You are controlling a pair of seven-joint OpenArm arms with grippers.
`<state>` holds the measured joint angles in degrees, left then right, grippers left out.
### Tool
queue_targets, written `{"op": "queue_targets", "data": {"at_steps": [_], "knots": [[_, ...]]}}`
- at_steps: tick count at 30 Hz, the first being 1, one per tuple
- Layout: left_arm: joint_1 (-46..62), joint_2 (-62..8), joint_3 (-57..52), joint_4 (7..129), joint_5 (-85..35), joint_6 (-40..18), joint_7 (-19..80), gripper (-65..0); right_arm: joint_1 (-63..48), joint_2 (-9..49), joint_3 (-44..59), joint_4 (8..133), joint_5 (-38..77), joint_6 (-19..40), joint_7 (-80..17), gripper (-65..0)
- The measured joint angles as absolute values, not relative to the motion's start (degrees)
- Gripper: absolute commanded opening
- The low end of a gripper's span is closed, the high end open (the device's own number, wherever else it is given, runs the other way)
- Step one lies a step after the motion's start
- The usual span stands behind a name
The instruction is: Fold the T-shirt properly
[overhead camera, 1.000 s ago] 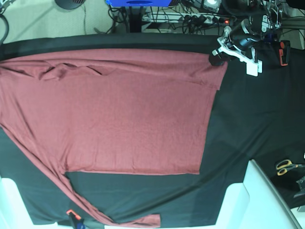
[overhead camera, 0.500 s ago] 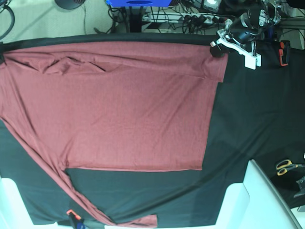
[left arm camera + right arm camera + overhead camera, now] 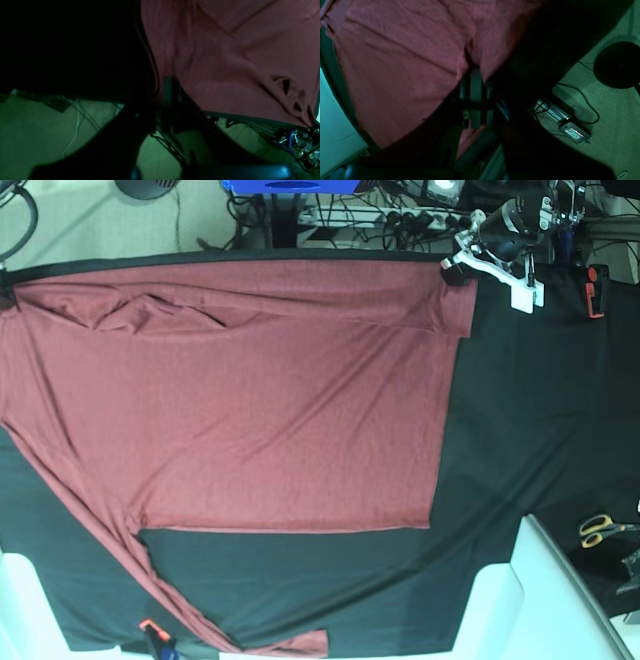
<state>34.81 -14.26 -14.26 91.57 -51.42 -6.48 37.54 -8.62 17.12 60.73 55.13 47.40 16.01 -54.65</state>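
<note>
The shirt (image 3: 240, 400) lies spread over the black cloth (image 3: 540, 430) on the table, its long axis running along the far edge, one sleeve (image 3: 120, 580) trailing toward the middle of the near edge. The left pincer (image 3: 458, 268) is clamped on the shirt's far corner toward the table's far right; in its wrist view the fabric spreads away from the closed jaws. The right pincer (image 3: 475, 75) is pinched shut on the opposite far corner, at the table's far left. With both far corners held, the whole body lies toward the near edge from each pincer.
</note>
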Motion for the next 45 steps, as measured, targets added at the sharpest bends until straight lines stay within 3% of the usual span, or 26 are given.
{"op": "queue_targets", "data": {"at_steps": [6, 16, 21, 26, 30, 45], "knots": [[34.8, -14.3, -14.3, 91.6, -51.4, -6.5, 37.5, -65.0, -8.6, 17.1, 60.7, 55.1, 47.4, 16.0, -54.7, -63.6], [34.8, -14.3, -14.3, 91.6, -51.4, -6.5, 37.5, -65.0, -8.8, 17.1, 60.9, 55.1, 47.2, 16.0, -54.4, -30.2], [34.8, -14.3, -14.6, 91.6, -51.2, -6.5, 37.5, -41.5, -8.8, 17.1, 60.9, 55.2, 47.2, 16.0, -54.4, -29.4], [34.8, -14.3, -14.6, 91.6, -51.2, -6.5, 37.5, -26.0, -8.8, 17.2, 60.9, 55.2, 47.2, 16.0, -54.4, -29.4], [34.8, -14.3, -14.6, 91.6, -51.2, -6.4, 37.5, -17.3, -8.8, 17.3, 60.9, 55.2, 47.2, 16.0, -54.4, -29.3], [34.7, -13.6, -31.3, 90.0, -51.4, -6.3, 37.6, -15.5, -9.4, 21.7, 65.3, 55.4, 47.1, 16.0, -51.6, -29.0]]}}
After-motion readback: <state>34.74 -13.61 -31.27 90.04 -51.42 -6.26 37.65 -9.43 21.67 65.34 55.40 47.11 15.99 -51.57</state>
